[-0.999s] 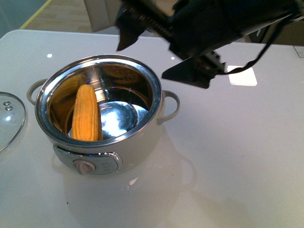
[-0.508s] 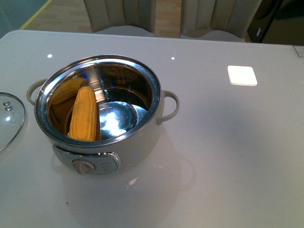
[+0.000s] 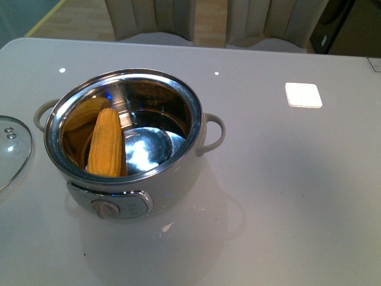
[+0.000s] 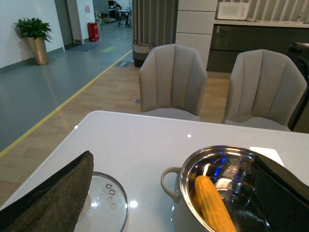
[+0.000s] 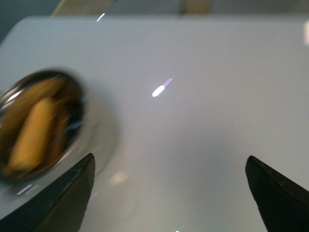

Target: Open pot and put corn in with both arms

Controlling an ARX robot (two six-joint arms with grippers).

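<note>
The jaws of the left gripper [image 4: 169, 193] are standing wide apart with nothing between them, framing the pot [image 4: 217, 193] in the left wrist view, and the jaws of the right gripper [image 5: 169, 193] are likewise spread wide and gripping nothing, hanging over bare tabletop [image 5: 203, 121] just beside the pot [image 5: 38, 125], which is showing blurred in that view. Neither arm is showing in the front view. The pot [image 3: 128, 143] is sitting uncovered on the white tabletop [image 3: 286, 196], its dial knob [image 3: 107, 209] facing the camera and its loop handles sticking out to either side. The corn [image 3: 107, 143] is lying inside the pot, leaning against the steel wall on the left part of the bowl, one end resting low near the dial side and its reflection glowing on the metal beside it. The glass lid [image 3: 11, 149] is lying flat on the tabletop to the left of the pot, apart from it. A small white square [image 3: 303, 95] is sitting to the right of the pot, well away from it, and two pale chairs [image 4: 217, 84] are standing beyond the tabletop's far edge behind the pot.
</note>
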